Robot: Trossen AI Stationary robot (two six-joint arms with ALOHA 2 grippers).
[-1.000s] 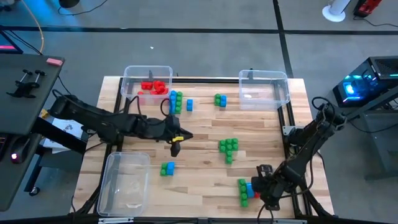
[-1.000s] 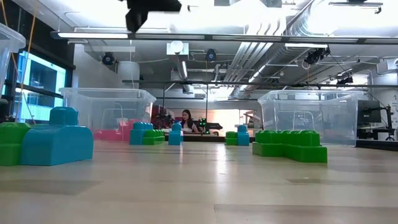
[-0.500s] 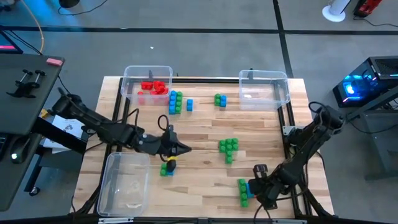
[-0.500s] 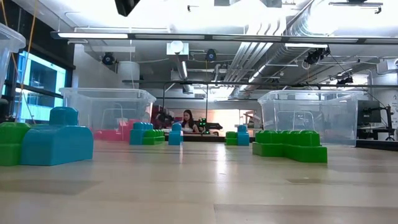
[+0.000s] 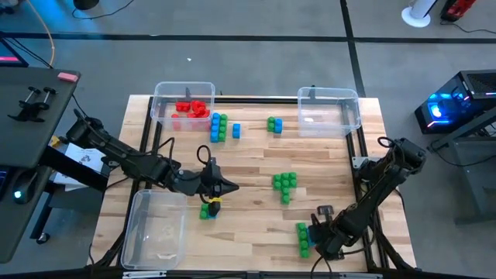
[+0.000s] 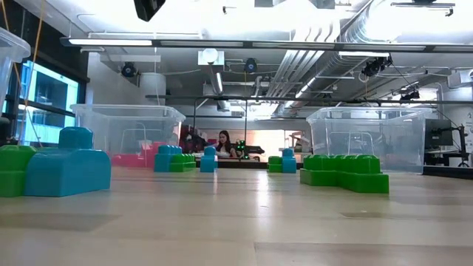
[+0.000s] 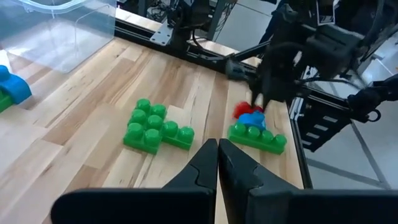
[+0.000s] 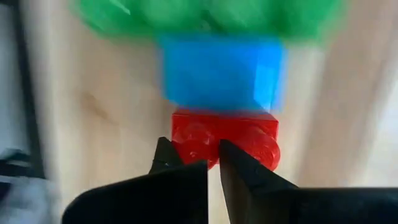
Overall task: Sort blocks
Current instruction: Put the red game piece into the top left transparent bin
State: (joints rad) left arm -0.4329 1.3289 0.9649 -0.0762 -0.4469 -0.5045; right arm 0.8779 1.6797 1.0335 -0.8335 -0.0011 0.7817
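Note:
Red, green and blue blocks lie scattered on the wooden table. My right gripper point(image 8: 213, 167) is shut and points down at a cluster near the table's right front: a red block point(image 8: 224, 137), a blue block point(image 8: 221, 71) and a green row point(image 7: 258, 138). In the high view it point(image 5: 316, 231) covers the red and blue blocks. My left gripper point(image 5: 226, 186) hangs shut in the air, just beyond a green-and-blue pair point(image 5: 208, 209). Its fingers point(image 7: 217, 155) hold nothing. A green cluster point(image 5: 284, 184) rests on the table's middle. My right gripper's shut fingertips point(image 8: 186, 163) stand at the red block's outer edge point(image 8: 205, 154), coming from above. Whether they touch it I cannot tell. The block sits on the table against the blue one.
A clear bin with red blocks point(image 5: 184, 105) stands at the far left, a second clear bin point(image 5: 329, 111) at the far right, and a third point(image 5: 155, 229) at the near left. More blue and green blocks point(image 5: 219, 126) point(image 5: 274, 124) lie near the far bins.
My left arm has swung toward the table's near edge, bringing its gripper beside the green-and-blue pair. My right gripper has sunk toward the red, blue and green cluster and now covers the red and blue blocks from above.

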